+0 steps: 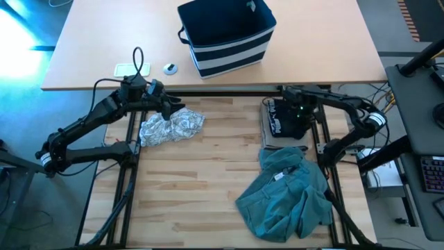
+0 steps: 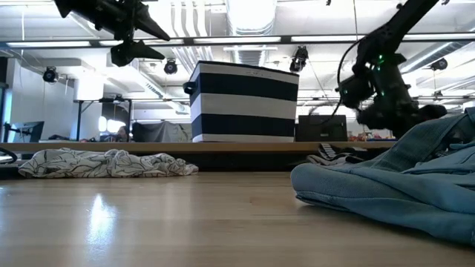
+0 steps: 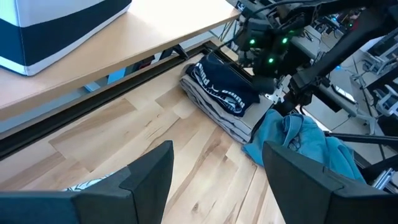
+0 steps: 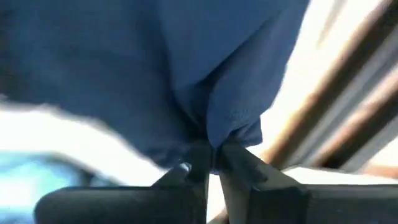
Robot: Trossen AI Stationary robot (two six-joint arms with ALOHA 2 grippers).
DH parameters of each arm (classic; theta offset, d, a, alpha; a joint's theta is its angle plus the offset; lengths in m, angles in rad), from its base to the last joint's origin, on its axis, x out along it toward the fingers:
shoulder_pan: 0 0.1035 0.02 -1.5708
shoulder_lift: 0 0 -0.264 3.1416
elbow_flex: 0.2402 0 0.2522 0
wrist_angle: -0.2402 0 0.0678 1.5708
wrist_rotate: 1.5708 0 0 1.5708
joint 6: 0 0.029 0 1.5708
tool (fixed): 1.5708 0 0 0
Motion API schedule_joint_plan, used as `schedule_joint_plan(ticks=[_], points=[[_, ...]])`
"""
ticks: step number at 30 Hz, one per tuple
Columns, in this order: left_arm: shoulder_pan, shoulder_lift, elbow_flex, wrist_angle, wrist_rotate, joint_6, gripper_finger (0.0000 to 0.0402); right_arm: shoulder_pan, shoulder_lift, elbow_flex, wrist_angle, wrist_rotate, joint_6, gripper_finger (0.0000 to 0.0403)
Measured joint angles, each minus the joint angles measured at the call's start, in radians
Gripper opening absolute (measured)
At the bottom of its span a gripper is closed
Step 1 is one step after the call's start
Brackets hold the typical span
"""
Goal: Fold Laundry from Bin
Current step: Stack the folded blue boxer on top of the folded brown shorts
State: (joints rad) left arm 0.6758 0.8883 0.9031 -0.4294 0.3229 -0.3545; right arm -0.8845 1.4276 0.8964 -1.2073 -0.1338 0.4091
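The right gripper [image 1: 290, 119] sits pressed together at the upper right of the high view, pinching a fold of the navy garment [image 1: 280, 117], which lies folded directly beneath it. The left gripper [image 1: 166, 104], spread and empty, hovers beside the patterned garment [image 1: 170, 127]. The teal garment [image 1: 288, 196] lies crumpled nearer the right arm on the wooden table [image 1: 201, 187]; the bin [image 1: 227, 35] stands behind.

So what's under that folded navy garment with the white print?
The navy garment lies on a folded grey-tan stack; only edges show, the rest is covered. The right gripper pinches the navy fabric.
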Motion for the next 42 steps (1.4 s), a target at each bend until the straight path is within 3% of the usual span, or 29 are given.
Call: schedule_joint_plan(ticks=[4,8,11,15,20,24,28,31,37,42], points=[[0.000,0.000,0.000,-0.010,0.000,0.002,0.0230,0.002,-0.080,0.043,-0.004,-0.237,0.067,0.0012],[0.000,0.000,0.000,-0.024,0.000,0.002,0.0230,0.003,-0.176,0.085,-0.015,-0.290,0.106,0.0010],[0.000,0.000,0.000,-0.027,0.000,0.002,0.0230,0.002,-0.224,0.072,-0.069,-0.257,0.110,0.0010],[0.000,0.000,0.000,-0.027,0.001,0.005,0.0230,0.003,-0.235,0.009,-0.137,-0.125,0.096,0.0020],[0.000,0.000,0.000,-0.027,0.001,0.006,0.0230,0.003,-0.227,-0.029,-0.145,-0.078,0.088,0.0072],[0.000,0.000,0.000,-0.026,0.001,0.005,0.0230,0.002,-0.228,0.036,-0.158,-0.072,0.089,0.0129],[0.000,0.000,0.000,-0.026,0.001,-0.009,0.0230,0.002,-0.228,0.143,-0.157,0.017,0.100,0.0162],[0.000,0.000,0.000,-0.026,0.001,-0.017,0.0230,0.002,-0.212,0.173,-0.120,0.032,0.094,0.0141],[0.000,0.000,0.000,-0.026,0.001,-0.025,0.0230,0.002,-0.114,0.076,-0.004,0.041,0.050,0.0022],[0.000,-0.001,0.000,-0.027,0.001,-0.032,0.0230,-0.006,0.009,0.000,0.001,0.274,0.035,0.0010]])
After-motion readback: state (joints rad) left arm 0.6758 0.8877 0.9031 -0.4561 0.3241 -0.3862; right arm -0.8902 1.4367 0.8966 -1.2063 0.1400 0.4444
